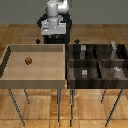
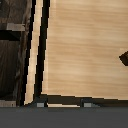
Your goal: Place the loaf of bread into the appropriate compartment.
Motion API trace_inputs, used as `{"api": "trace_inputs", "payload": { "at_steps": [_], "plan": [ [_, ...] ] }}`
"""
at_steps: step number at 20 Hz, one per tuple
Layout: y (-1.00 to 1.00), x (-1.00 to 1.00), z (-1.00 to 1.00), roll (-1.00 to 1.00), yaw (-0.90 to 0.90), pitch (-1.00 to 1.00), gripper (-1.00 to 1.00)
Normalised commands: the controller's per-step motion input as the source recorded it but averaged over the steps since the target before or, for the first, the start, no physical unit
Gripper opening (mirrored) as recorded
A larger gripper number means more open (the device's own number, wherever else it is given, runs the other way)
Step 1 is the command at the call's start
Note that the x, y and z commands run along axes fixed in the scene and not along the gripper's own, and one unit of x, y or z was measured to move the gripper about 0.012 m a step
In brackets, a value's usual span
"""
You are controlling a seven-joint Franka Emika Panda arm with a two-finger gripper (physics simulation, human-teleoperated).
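The loaf of bread is a tiny brown lump lying on the floor of the pale tan tray, toward the exterior view's left. In the wrist view it shows only as a dark brown corner at the picture's edge. The dark-brown striped bin stands to the exterior view's right of the tray; its near-left cell holds a small grey block. My gripper hangs above the tray's far rim, well apart from the bread. It is open and empty, with both fingertips showing spread in the wrist view.
The tray and the bin stand side by side on thin metal legs over a wood floor. Grey and whitish objects sit in the other bin cells. The bin's dark wall runs beside the tray in the wrist view.
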Motion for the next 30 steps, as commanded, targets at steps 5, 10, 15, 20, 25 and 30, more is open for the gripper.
{"api": "trace_inputs", "payload": {
  "at_steps": [5, 10, 15, 20, 25, 30],
  "plan": [
    [0.0, 0.0, 0.0, 0.0, 0.0, 0.0, 1.0],
    [-0.6, 0.0, 0.0, 0.0, 0.0, 0.0, 1.0],
    [-1.0, 0.0, 0.0, 0.0, 0.0, 0.0, 1.0],
    [-1.0, 0.0, 0.0, 0.0, 0.0, 0.0, 1.0],
    [-0.8, 0.03, 0.0, 0.0, 0.0, 0.0, 1.0],
    [0.0, 0.8, 0.0, 0.0, 0.0, 0.0, 1.0]
  ]
}}
